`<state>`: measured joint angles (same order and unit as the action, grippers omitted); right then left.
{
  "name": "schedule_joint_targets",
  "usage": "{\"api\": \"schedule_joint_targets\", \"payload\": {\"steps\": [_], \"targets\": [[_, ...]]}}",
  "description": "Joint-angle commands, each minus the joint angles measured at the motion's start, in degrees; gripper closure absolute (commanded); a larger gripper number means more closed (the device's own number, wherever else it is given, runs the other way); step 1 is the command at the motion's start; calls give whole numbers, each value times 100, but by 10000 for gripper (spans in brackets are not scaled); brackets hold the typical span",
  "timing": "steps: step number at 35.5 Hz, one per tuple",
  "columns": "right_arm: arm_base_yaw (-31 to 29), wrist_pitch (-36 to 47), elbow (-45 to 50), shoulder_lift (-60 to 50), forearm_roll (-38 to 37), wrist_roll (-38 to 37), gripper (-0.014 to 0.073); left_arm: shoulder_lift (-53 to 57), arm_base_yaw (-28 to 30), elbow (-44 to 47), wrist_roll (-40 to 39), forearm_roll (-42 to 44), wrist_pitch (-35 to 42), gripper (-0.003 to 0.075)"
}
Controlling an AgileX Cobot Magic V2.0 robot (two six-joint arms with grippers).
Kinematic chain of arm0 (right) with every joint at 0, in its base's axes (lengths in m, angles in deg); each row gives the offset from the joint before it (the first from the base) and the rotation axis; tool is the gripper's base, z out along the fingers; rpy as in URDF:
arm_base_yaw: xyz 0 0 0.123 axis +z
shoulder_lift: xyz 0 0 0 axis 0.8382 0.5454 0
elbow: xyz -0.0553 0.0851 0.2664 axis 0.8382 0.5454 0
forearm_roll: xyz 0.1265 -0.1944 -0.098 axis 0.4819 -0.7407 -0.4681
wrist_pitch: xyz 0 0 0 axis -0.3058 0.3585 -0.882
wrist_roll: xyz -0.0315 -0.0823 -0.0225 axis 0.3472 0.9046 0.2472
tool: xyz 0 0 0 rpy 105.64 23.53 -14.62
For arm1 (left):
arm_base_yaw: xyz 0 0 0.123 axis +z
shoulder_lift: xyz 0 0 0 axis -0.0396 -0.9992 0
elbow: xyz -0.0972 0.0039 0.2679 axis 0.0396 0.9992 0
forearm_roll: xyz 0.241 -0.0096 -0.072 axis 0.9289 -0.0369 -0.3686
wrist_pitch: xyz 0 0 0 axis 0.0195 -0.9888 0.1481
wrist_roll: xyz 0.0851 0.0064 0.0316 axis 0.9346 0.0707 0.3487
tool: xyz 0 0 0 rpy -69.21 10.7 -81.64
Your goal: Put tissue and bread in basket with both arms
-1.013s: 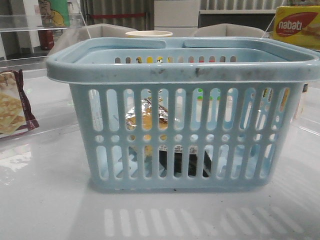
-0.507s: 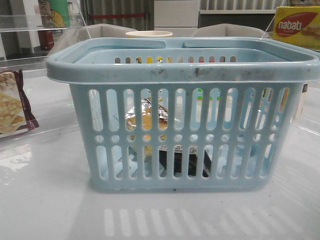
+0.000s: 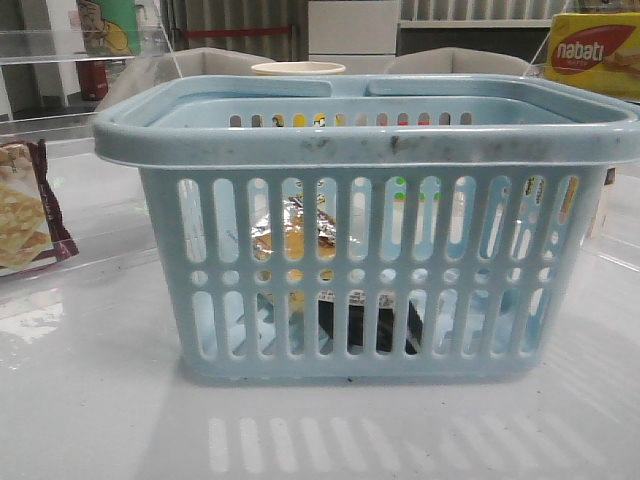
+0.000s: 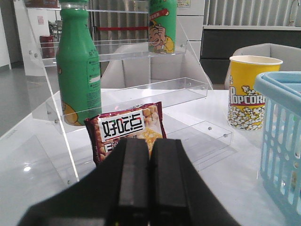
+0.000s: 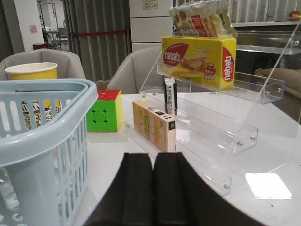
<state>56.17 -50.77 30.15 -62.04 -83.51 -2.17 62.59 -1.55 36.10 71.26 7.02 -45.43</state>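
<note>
The pale blue basket [image 3: 365,130] stands in the middle of the table in the front view. Through its slots I see the wrapped golden-brown bread [image 3: 292,235] resting inside, and the flat black tissue pack [image 3: 366,322] lying on the basket floor below and to its right. The basket's edge also shows in the left wrist view [image 4: 282,141] and the right wrist view [image 5: 42,136]. My left gripper [image 4: 149,143] is shut and empty, to the left of the basket. My right gripper [image 5: 153,157] is shut and empty, to the right of it. Neither gripper shows in the front view.
A maroon-edged cracker packet [image 4: 128,129] stands against a clear acrylic shelf [image 4: 141,94] with green bottles [image 4: 77,66]. A popcorn cup [image 4: 249,89] stands behind the basket. On the right are a clear shelf [image 5: 221,117], a nabati box [image 5: 200,59], a small carton [image 5: 154,125] and a puzzle cube [image 5: 104,110].
</note>
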Motion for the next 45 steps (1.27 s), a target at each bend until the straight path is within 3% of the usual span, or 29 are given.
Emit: {"api": "schedule_joint_targets", "payload": {"steps": [1, 13, 45], "targets": [[-25, 507, 0, -56, 5, 58, 538, 95, -34, -9, -20, -45, 497, 629], [-25, 496, 0, -56, -478, 58, 538, 95, -34, -9, -20, -45, 497, 629], [-25, 534, 0, -56, -234, 53, 538, 95, -34, -9, -20, -45, 497, 629]]}}
